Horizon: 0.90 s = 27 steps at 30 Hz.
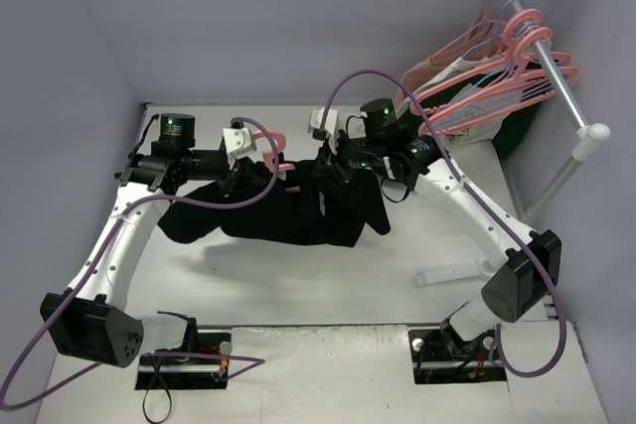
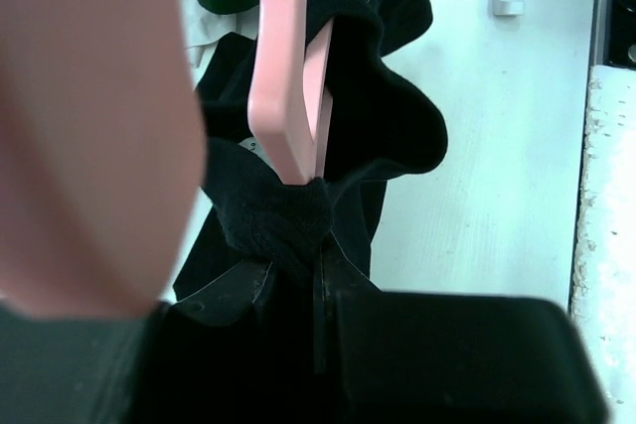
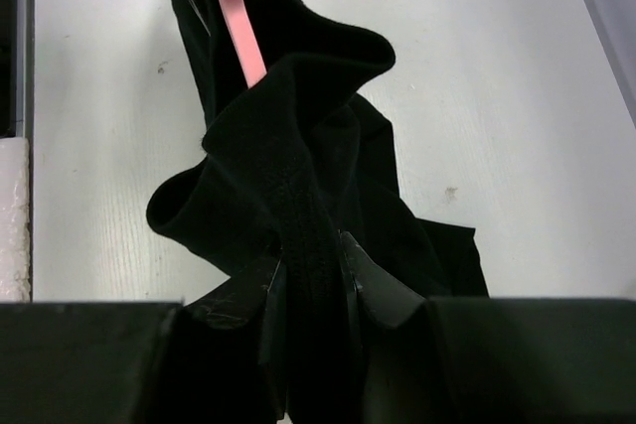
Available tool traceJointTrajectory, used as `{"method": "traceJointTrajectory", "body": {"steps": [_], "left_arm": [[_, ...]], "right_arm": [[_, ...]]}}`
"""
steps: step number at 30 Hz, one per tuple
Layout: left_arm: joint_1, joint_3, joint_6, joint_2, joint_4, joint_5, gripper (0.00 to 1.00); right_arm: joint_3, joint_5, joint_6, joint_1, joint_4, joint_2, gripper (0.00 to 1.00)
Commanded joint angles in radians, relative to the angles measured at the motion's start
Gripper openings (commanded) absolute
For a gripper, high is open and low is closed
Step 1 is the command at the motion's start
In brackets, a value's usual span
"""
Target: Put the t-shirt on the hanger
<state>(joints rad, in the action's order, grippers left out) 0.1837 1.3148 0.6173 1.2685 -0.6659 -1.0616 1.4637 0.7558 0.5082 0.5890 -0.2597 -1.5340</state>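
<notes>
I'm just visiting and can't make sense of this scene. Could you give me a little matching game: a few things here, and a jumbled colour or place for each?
1 t-shirt
2 hanger
3 spare hangers
4 table

A white, flat underneath
B pink, partly inside black cloth
C black, hanging slack in mid-air
D pink, hooked on the rail, far right

Pairs: 1-C, 2-B, 3-D, 4-A
</notes>
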Motion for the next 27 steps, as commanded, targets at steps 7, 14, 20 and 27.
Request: {"method": "traceJointTrajectory", "body": {"steps": [7, 14, 20, 27], "left_arm": [[-0.018, 0.083, 0.006, -0.021, 0.006, -0.064, 0.24], [-0.122, 0.111, -0.019, -0.06, 0.003, 0.06, 0.41], [-0.156, 0.167, -0.063, -0.063, 0.005, 0.165, 0.41], [-0.156, 0.43, -0.388, -0.071, 0.093, 0.603, 0.48]], "right_arm": [[0.026, 0.014, -0.029, -0.046, 0.056, 0.069, 0.0], [0.068, 0.058, -0.036, -0.088, 0.059, 0.082, 0.0], [0.094, 0.081, -0.059, -0.124, 0.06, 0.085, 0.0], [0.368, 0.071, -0.147, -0.135, 0.073, 0.008, 0.0]]}}
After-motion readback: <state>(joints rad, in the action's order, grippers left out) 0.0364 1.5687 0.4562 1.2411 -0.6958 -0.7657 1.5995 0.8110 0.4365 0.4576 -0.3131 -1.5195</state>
